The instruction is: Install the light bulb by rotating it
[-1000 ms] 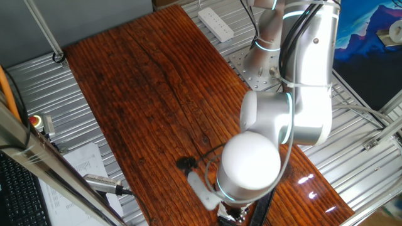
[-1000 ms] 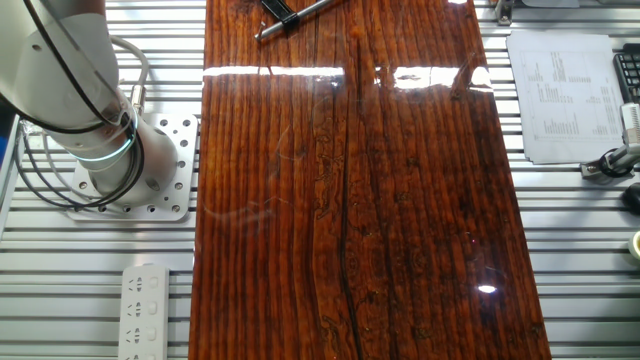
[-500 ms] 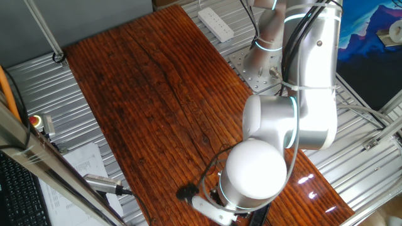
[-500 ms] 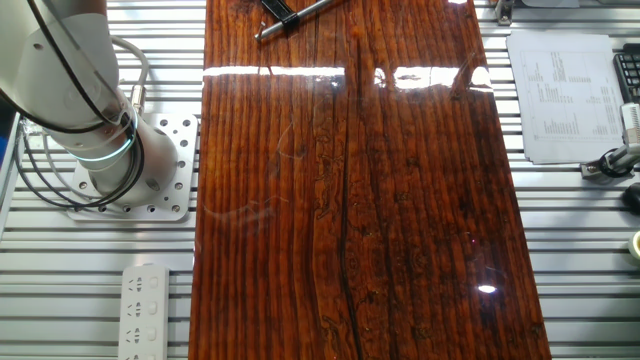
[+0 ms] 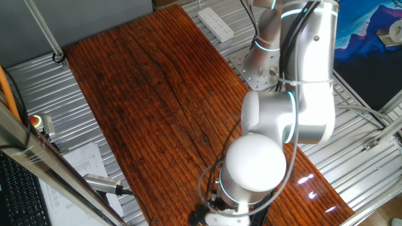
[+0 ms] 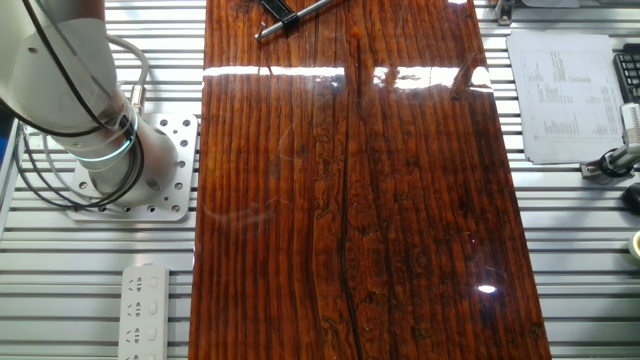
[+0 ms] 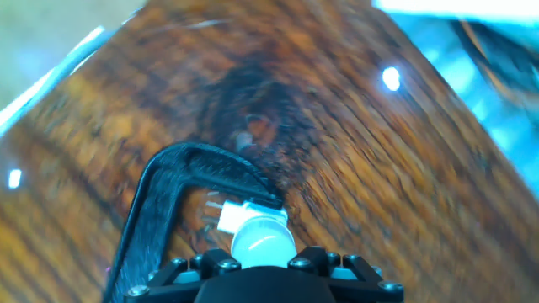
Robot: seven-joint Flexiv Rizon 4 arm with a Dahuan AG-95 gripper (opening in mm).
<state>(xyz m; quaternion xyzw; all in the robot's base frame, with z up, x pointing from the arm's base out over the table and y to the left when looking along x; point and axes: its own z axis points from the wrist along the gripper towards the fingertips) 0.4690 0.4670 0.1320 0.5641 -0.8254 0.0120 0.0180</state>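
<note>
**A:** Where's your light bulb (image 7: 263,236) relative to the jaws?

**B:** In the hand view it sits dead centre, right ahead of the gripper (image 7: 268,268), its dome toward you and its base pointing away into a small white fitting (image 7: 232,215). That fitting lies under the arch of the black clamp (image 7: 181,198), low over the desk (image 7: 379,168).

**A:** So the long axis?

**B:** It runs straight out along the line your fingers point, as best I can judge. Any twist you make should go about that line, wrist rolling, not sweeping sideways.

**A:** Have you got hold of it?

**B:** You can't tell from here. Only the black hardware at the bottom edge shows, with the fingertips on either side of the bulb. One fixed view hides them behind the arm (image 5: 295,94); the other misses the hand entirely.
</note>
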